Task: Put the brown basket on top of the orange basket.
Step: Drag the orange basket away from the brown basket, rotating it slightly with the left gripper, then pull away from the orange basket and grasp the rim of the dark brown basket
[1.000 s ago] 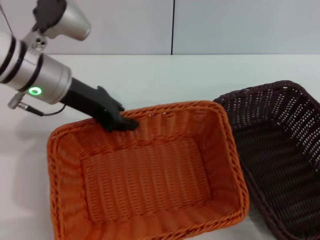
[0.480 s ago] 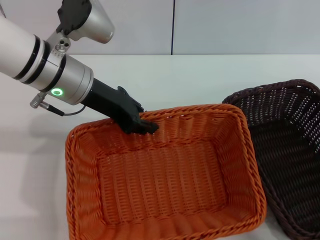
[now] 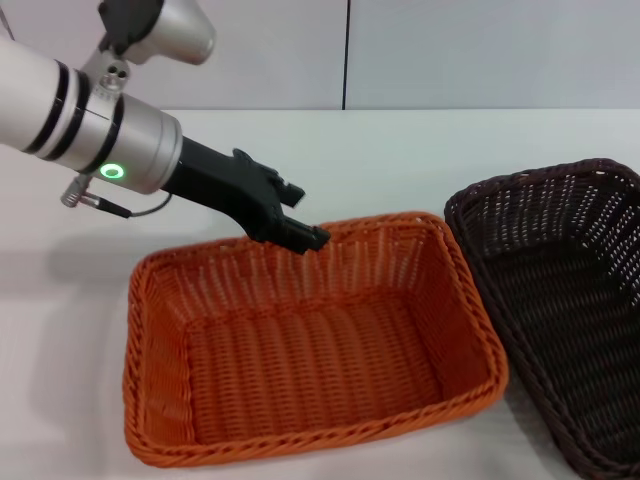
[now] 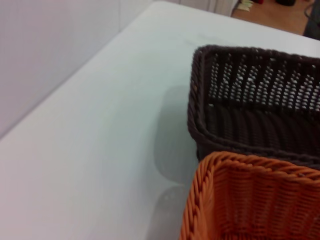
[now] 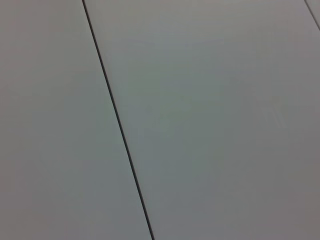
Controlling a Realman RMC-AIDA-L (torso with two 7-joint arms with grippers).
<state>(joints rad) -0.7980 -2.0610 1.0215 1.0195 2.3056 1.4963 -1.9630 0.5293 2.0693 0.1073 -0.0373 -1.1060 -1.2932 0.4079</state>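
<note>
Two baskets on the white table (image 3: 400,150) — orange basket (image 3: 310,350) touching the brown basket (image 3: 570,320) to its right — left gripper (image 3: 300,235) above the orange rim, fingers apart.

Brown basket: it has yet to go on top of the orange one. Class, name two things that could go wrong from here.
1. The orange basket sits right against the brown basket; lifting the brown one may snag or drag its neighbour.
2. The left claw hangs just over the orange basket's far rim, so it could catch the weave as the arm moves off.
</note>
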